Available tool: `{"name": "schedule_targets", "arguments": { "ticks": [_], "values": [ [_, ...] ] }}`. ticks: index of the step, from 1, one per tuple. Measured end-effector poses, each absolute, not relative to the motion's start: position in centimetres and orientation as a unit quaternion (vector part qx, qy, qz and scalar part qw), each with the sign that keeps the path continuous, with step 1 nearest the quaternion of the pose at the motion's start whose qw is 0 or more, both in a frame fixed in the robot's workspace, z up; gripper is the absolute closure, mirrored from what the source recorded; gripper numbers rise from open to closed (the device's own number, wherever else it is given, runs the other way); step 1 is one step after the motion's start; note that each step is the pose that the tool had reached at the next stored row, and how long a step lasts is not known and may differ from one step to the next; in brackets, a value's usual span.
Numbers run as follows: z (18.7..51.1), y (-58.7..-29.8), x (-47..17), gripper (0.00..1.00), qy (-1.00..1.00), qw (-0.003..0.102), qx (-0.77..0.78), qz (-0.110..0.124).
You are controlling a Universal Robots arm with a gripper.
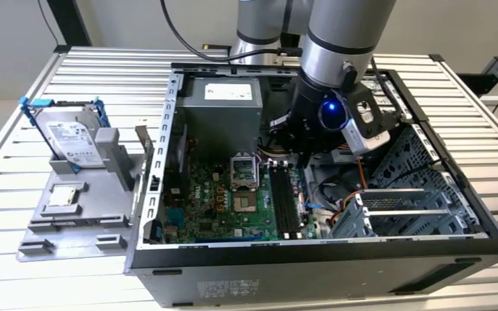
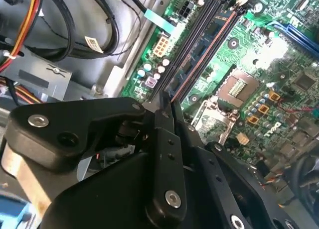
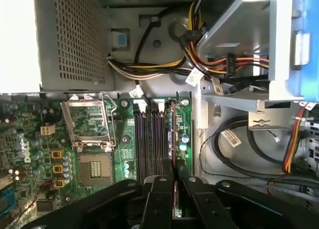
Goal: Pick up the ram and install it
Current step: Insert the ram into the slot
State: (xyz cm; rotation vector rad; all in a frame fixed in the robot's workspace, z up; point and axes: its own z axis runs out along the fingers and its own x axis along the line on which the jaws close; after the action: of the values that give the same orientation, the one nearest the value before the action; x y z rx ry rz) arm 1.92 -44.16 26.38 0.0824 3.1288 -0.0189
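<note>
Your gripper (image 3: 174, 175) was down inside the open computer case (image 1: 318, 265), low over the green motherboard (image 3: 127, 154). In the first wrist view its two black fingers (image 3: 158, 199) were drawn almost together, pinching the ram (image 3: 175, 201). The ram showed as a thin strip, seen edge-on in the narrow gap between them. It hung close above the long black memory sockets (image 3: 149, 139), with its edge running the same way as they do and roughly in line with an outer one. Whether it touched that socket could not be told.

You should judge the ram light and stiff, but thin and fragile. It is a bare circuit board that would likely flex or crack if pushed at a slant. The flat faces, near the middle of the upper edge, look like the safest place to hold it. That keeps the fingers off the contact edge that faces the socket. The faces are smooth, so a loose pinch might let it slide.
</note>
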Motion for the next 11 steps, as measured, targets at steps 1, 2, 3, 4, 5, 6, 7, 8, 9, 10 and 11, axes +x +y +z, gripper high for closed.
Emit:
{"name": "schedule_targets", "arguments": {
  "ticks": [1,2,3,4,5,6,7,8,9,10,11],
  "values": [
    [26.2,-44.2,1.9,1.00,1.000,0.006,0.026,-0.006],
    [26.0,-44.2,1.9,1.00,1.000,0.006,0.026,-0.006],
    [25.8,-44.3,1.9,1.00,1.000,0.006,0.026,-0.006],
    [25.7,-44.3,1.9,1.00,1.000,0.006,0.026,-0.006],
    [25.5,-44.3,1.8,1.00,1.000,0.006,0.026,-0.006],
    [25.3,-44.3,1.7,1.00,1.000,0.006,0.026,-0.006],
    [25.1,-44.4,1.7,1.00,1.000,0.006,0.026,-0.006],
    [24.9,-44.4,1.6,1.00,1.000,0.006,0.026,-0.006],
    [24.7,-44.5,1.5,1.00,1.000,0.005,0.026,-0.006],
    [24.6,-44.6,1.4,1.00,1.000,0.005,0.026,-0.006],
    [24.4,-44.8,1.4,1.00,1.000,0.004,0.026,-0.006]
  ]
}}
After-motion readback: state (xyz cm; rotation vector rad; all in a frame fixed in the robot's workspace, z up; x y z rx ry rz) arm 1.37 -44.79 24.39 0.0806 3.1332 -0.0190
